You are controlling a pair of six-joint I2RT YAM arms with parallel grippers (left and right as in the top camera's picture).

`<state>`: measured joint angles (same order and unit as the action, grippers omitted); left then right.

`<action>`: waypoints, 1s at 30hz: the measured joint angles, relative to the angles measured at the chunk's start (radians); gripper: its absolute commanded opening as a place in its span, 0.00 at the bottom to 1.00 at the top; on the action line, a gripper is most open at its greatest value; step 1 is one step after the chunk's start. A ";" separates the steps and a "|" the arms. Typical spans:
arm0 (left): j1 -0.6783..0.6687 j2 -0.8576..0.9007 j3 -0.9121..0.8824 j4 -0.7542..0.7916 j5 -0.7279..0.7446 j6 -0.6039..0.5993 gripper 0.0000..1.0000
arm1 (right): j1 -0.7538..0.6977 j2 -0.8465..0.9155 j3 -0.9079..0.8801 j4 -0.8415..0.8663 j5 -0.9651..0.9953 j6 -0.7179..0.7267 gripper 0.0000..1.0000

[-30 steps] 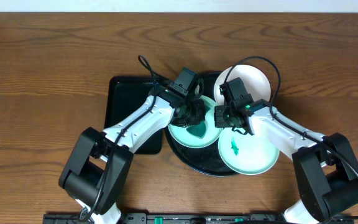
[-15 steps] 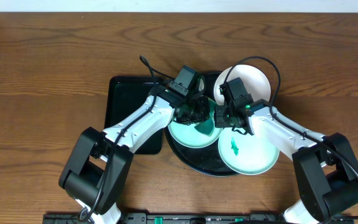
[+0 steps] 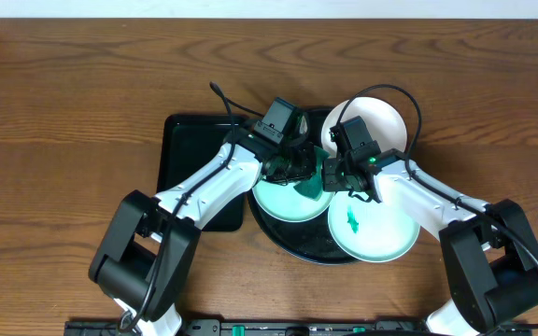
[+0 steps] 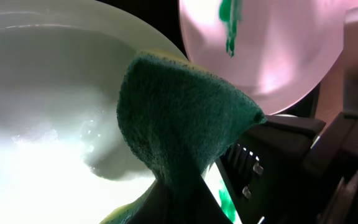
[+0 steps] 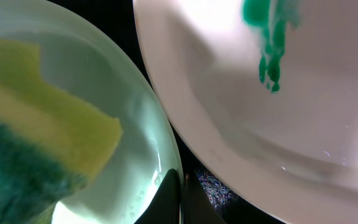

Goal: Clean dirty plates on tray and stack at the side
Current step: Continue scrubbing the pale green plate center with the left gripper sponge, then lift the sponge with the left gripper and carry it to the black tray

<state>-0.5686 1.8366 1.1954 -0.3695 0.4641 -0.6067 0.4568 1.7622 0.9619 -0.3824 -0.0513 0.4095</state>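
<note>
Three plates lie on the round black tray (image 3: 292, 245). The pale-mint plate (image 3: 276, 203) sits at the left. My left gripper (image 3: 299, 172) is shut on a green and yellow sponge (image 4: 179, 118), which presses on that plate's right side (image 4: 42, 124). My right gripper (image 3: 340, 177) is shut on the same plate's right rim (image 5: 180, 186), one finger on each side. A white plate (image 3: 376, 229) at the front right carries a green smear (image 5: 269, 37). The third plate (image 3: 376, 119) lies at the back right, partly under the right arm.
A rectangular black tray (image 3: 190, 159) lies left of the round tray, partly under the left arm. Both wrists stand close together over the round tray. Bare wooden table (image 3: 63, 112) surrounds the trays.
My left gripper has slid the sponge a little to the right across the mint plate. The right gripper has not moved.
</note>
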 measured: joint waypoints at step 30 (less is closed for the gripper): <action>0.072 0.026 0.000 -0.059 -0.213 0.074 0.07 | 0.000 0.000 0.000 0.000 0.000 0.000 0.01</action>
<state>-0.4969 1.8629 1.1954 -0.4286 0.2512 -0.5327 0.4568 1.7622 0.9619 -0.3824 -0.0513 0.4095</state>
